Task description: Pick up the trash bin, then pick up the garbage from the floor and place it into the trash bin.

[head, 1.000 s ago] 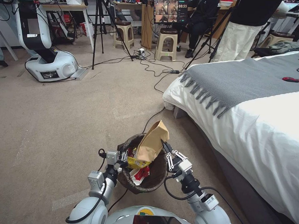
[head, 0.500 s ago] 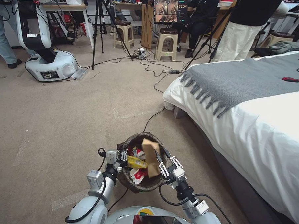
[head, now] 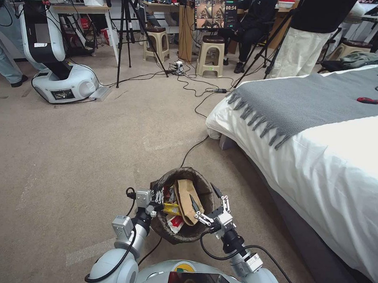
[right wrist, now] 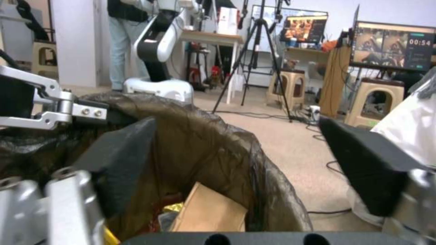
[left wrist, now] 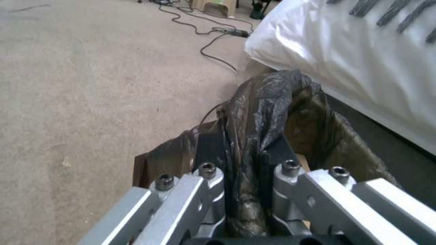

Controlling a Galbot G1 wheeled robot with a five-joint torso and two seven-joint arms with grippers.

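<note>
Beige carpet (head: 71,153) under the trash bin (head: 180,235); white bed (head: 321,172) alongside.

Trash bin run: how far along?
Done: trash bin is on the carpet, left claw clamped on its rim; tan paper bag, yellow wrapper and red-and-white cup lie inside. In hand: right claw open over the bin. Left: no litter visible on the floor.

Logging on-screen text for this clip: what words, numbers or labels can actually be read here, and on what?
"00:54": timer on the monitor behind the stools, also legible in the right wrist view.
Yellow snack wrapper in the trash bin: print too small to read.
Label on the parked white robot: too small to read.
Round yellow sticker on this robot's torso: unreadable.
</note>
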